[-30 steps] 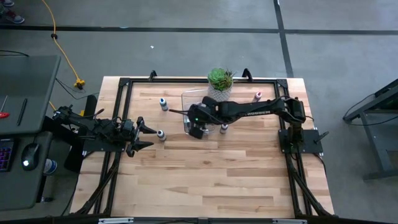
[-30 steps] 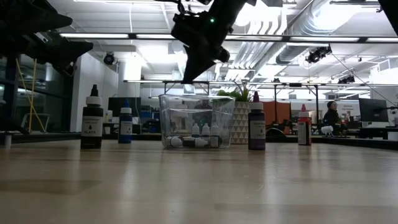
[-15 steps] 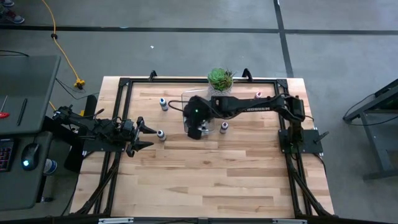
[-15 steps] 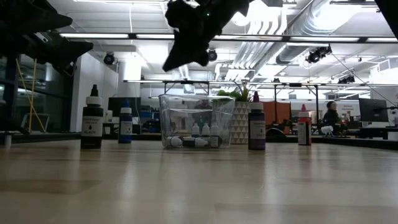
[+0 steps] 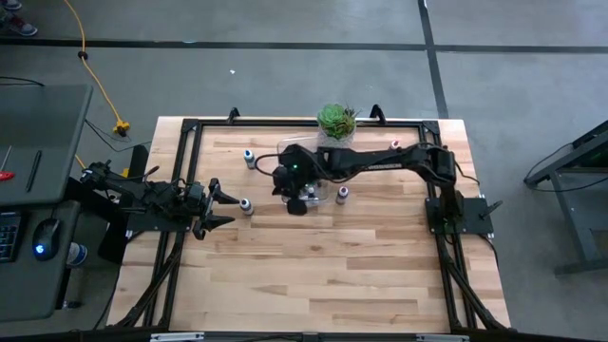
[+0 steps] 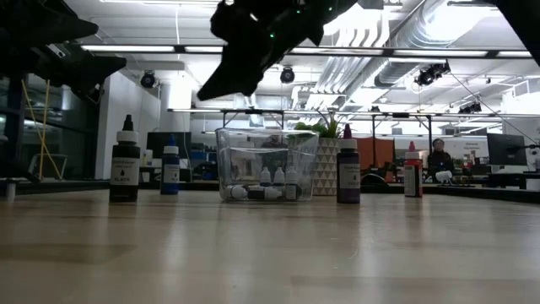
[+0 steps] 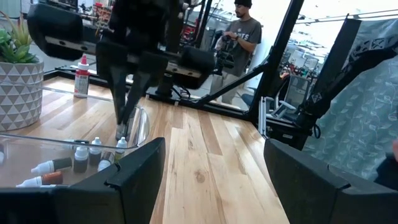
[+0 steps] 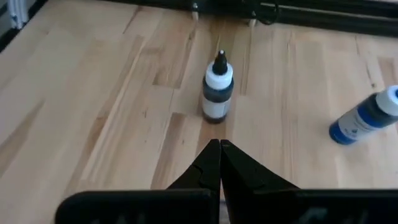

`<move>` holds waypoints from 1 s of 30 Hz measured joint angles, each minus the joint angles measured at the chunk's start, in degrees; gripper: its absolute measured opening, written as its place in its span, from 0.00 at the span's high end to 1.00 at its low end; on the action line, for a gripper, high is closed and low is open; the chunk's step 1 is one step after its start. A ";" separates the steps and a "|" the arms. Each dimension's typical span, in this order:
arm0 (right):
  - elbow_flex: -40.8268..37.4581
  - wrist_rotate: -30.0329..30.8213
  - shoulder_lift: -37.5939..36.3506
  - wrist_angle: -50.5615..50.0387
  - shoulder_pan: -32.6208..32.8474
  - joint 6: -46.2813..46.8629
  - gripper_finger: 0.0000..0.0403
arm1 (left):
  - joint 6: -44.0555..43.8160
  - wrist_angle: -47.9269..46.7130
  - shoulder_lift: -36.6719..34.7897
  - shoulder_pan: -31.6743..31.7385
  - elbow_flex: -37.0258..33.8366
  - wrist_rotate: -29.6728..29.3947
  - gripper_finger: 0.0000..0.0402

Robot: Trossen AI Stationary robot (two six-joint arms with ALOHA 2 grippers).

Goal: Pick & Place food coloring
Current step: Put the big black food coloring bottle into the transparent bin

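Note:
The food coloring stands in several places. Several tiny dropper bottles (image 6: 270, 181) lie and stand inside the clear bin (image 5: 309, 163). A larger black bottle (image 8: 217, 90), a blue one (image 8: 367, 118), a purple one (image 6: 348, 166) and a red one (image 6: 412, 171) stand upright on the table. My right gripper (image 8: 219, 145) is shut with nothing in it. It hangs in the air over the bin's left end (image 5: 283, 180), slanting down toward the black bottle (image 5: 246, 205). My left gripper (image 5: 224, 207) waits open at the table's left edge, close to that black bottle.
A green succulent in a white patterned pot (image 5: 336, 122) stands just behind the bin at the far edge. A black frame (image 5: 190, 128) runs round the tabletop. The near half of the wooden table (image 5: 313, 275) is bare. A person (image 7: 239, 37) stands in the room beyond.
My right gripper has gone toward the table's left edge, from over the bin's near side to its left end. It has rolled and tipped up, from pointing steeply down to slanting toward the black bottle. It has stayed shut.

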 joint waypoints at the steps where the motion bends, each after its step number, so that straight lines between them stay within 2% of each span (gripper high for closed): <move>1: -0.02 -0.04 0.55 1.55 0.27 -0.02 1.00 | 0.02 0.00 -0.01 0.01 0.00 0.00 0.32; 5: 0.05 -0.18 2.78 7.35 1.62 -0.24 0.98 | 0.00 0.00 0.00 -0.01 0.00 0.01 0.32; 8: 0.03 -0.83 4.62 8.58 2.34 -0.91 0.93 | 0.00 0.00 0.01 -0.01 0.00 0.00 0.32; 13: 0.05 -0.96 7.30 14.04 2.68 1.29 0.74 | 0.00 0.00 0.01 0.00 0.00 0.01 0.32; 17: 0.31 2.32 9.20 17.59 2.92 4.68 0.57 | 0.00 0.00 0.01 -0.01 0.00 0.00 0.32; 23: 8.58 5.51 14.64 14.15 3.01 6.90 0.41 | 0.01 0.00 0.00 -0.01 0.00 0.00 0.32; 27: 16.16 4.28 19.49 11.78 3.01 10.59 0.38 | 0.00 0.00 -0.01 -0.01 0.00 0.00 0.32; 30: 18.77 4.38 21.26 11.43 3.01 10.86 0.38 | 0.00 0.00 0.00 0.00 0.00 0.00 0.32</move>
